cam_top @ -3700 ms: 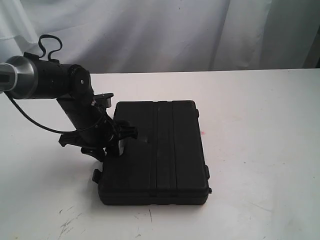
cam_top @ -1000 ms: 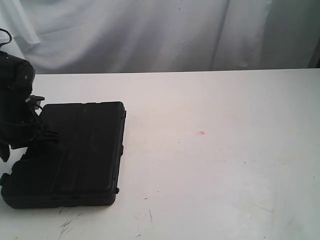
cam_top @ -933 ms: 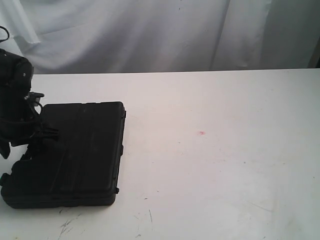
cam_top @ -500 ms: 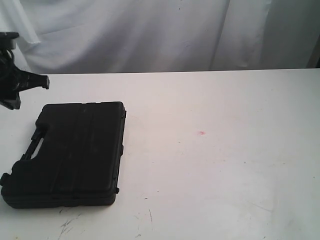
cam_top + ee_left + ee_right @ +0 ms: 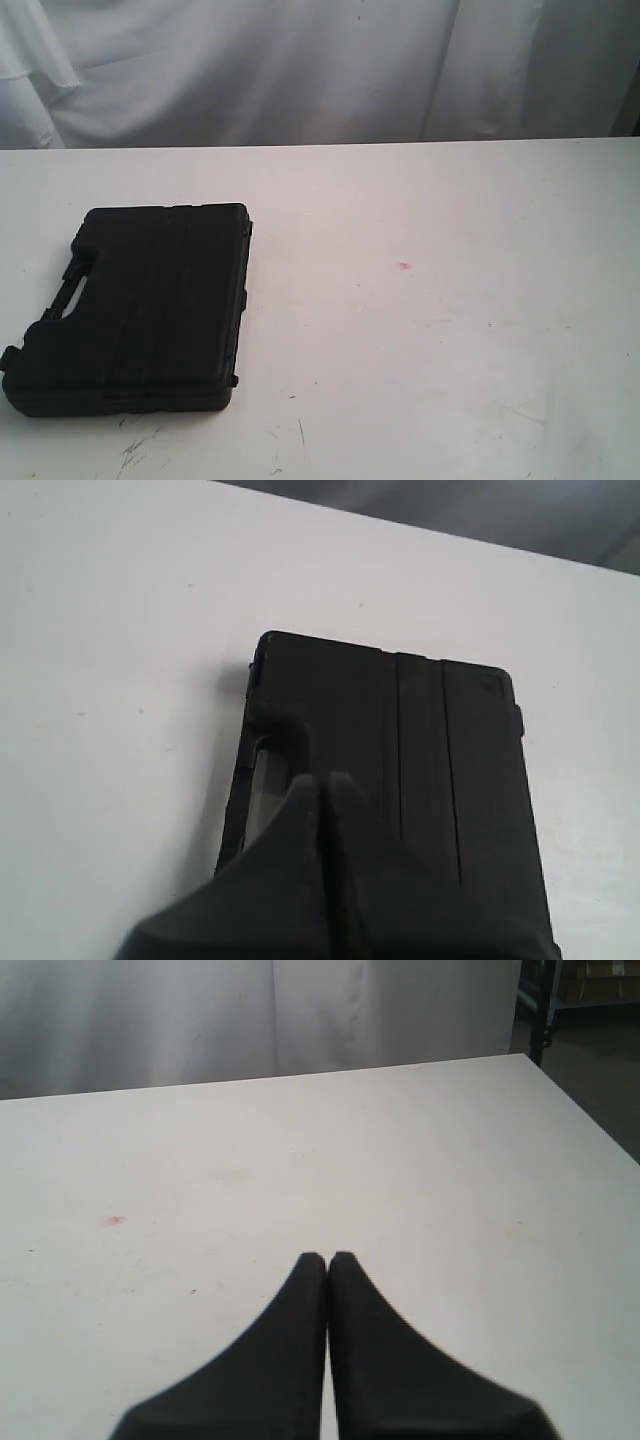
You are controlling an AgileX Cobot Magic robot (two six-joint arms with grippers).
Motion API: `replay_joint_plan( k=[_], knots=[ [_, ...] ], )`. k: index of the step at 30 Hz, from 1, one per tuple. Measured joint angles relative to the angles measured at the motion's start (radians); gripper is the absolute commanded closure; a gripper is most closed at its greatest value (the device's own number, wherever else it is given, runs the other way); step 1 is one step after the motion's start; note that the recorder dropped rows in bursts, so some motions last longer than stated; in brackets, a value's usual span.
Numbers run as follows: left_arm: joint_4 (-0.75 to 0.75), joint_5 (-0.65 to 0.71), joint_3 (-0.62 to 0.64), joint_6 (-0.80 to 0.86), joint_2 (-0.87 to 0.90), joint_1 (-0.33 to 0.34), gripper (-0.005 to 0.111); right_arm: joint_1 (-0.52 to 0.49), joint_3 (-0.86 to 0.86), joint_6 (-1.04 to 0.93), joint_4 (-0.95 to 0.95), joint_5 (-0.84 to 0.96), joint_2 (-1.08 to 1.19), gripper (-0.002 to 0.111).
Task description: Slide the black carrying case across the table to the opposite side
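The black carrying case [image 5: 140, 310] lies flat at the left end of the white table [image 5: 430, 330], its handle side toward the left edge. Neither arm shows in the exterior view. In the left wrist view the case [image 5: 420, 750] lies below my left gripper [image 5: 320, 782], which is raised above the handle cutout [image 5: 262, 780] with its fingers pressed together and holding nothing. My right gripper [image 5: 327, 1260] is shut over bare tabletop [image 5: 430, 1160], empty, with no case in its view.
A tiny pink spot [image 5: 403, 266] marks the table to the right of the case, also visible as a pink spot [image 5: 116, 1220] in the right wrist view. Dark scuff marks [image 5: 135, 450] run along the front edge. A white curtain [image 5: 300, 60] hangs behind the table.
The left arm dragged the case from mid-table to the left end, then let go of the handle, rose and left the exterior view. The case has lain still for the last second.
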Motion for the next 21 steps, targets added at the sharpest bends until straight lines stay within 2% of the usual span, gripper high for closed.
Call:
replay_joint_plan(
  k=[6, 21],
  knots=[
    [-0.039, 0.023, 0.069, 0.0, -0.254, 0.0, 0.107, 0.0, 0.0, 0.0, 0.0, 0.0, 0.0, 0.108],
    [-0.012, 0.025, 0.071, 0.0, -0.516, 0.0, 0.107, 0.0, 0.0, 0.0, 0.0, 0.0, 0.0, 0.108]
  ],
)
